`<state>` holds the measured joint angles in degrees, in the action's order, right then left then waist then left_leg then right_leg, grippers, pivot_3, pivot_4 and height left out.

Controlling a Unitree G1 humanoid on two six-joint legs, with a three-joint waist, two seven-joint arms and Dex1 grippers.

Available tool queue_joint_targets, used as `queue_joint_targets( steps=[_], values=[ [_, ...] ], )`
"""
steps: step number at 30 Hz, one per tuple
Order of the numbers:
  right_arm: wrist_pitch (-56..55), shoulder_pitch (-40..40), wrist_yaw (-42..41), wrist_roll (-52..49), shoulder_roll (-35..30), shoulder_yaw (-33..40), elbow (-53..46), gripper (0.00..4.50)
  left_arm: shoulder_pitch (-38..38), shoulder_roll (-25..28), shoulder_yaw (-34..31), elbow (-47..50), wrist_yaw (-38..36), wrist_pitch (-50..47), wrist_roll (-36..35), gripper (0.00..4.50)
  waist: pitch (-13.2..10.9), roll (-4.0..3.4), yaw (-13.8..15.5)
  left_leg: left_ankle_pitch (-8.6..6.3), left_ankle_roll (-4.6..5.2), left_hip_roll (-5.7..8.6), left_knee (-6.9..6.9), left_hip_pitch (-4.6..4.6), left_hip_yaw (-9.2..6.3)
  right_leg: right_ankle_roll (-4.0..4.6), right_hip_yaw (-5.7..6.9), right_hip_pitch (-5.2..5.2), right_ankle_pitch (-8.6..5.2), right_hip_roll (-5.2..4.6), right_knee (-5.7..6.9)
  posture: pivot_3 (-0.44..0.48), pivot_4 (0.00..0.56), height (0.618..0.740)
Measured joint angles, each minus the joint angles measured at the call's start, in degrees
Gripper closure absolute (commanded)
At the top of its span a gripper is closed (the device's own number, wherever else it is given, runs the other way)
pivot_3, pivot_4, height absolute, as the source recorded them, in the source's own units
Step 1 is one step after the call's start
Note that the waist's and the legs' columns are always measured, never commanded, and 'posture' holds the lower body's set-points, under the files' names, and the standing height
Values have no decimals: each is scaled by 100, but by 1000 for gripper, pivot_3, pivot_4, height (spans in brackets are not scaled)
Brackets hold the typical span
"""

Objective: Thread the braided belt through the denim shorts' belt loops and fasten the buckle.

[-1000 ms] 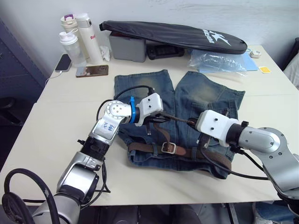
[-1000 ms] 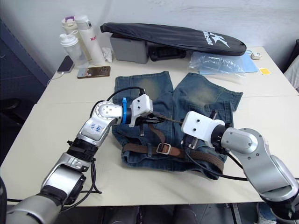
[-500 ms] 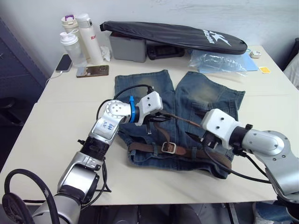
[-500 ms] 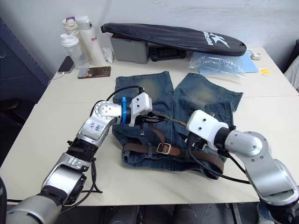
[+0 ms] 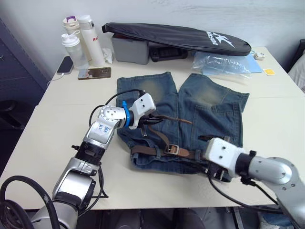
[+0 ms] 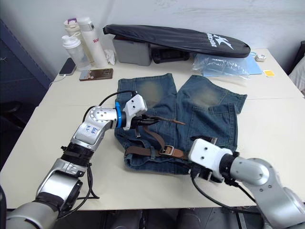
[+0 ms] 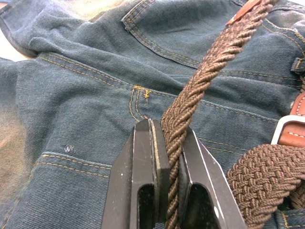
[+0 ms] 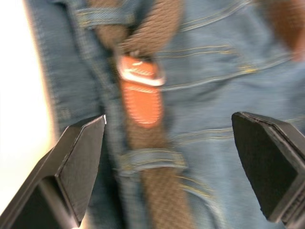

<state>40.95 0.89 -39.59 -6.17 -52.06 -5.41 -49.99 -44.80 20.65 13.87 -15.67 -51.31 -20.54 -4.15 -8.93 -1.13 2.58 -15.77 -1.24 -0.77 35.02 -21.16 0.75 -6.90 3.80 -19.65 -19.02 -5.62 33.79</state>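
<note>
1. Since 1 s ago, right gripper (image 8: pixel 169 167) has dropped from the belt's raised end to the waistband; its 2 fingers gape wide.
2. Left gripper (image 7: pixel 167 157) pinches the braided belt (image 7: pixel 209 71).
3. Buckle (image 8: pixel 140 76) lies ahead of the right gripper on the denim shorts (image 5: pixel 209 102).

Bare table (image 5: pixel 57 129) flanks the denim shorts (image 5: pixel 209 102); clutter lines the far edge.
</note>
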Motion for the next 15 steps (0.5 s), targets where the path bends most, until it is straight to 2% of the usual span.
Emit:
queue_joint_targets(
  steps=[4, 9, 12, 14, 15],
  values=[
    [-287, -39, 228, 599, 3, -547, 323, 25, -11, -13, 1, -38, 32, 5, 2, 4500, 2, 0, -7, 0, 0, 0, 2, 2, 3, 0, -1, 0, 0, 0, 1, 0, 150, 740],
    [-502, -278, 409, 983, 136, -781, 631, 25, -40, -27, 11, -60, 34, 5, 4, 4500, 2, 0, -17, 0, 0, -1, 2, 1, 4, 0, -1, -1, 0, 1, 3, 0, 150, 740],
    [-618, -299, 492, 1223, 244, -887, 783, 796, -69, -1, 41, -60, 20, 69, 52, 4500, 3, 2, -17, 0, -1, 0, 3, 2, 4, 0, 0, 0, 0, 1, 2, 0, 150, 740],
    [-744, -289, 566, 1355, 399, -984, 866, 1861, -75, 40, 98, -60, -9, 239, 174, 4500, 4, 2, -25, 0, -1, 0, 3, 2, 6, 0, -1, 0, 0, 1, 3, 0, 150, 740],
    [-809, -279, 598, 1414, 462, -996, 890, 2168, -79, 40, 98, -60, -9, 285, 205, 4500, 5, 0, -26, 0, -1, 0, 4, 2, 6, 0, -1, -1, 0, 1, 4, 0, 150, 740]
  ],
)
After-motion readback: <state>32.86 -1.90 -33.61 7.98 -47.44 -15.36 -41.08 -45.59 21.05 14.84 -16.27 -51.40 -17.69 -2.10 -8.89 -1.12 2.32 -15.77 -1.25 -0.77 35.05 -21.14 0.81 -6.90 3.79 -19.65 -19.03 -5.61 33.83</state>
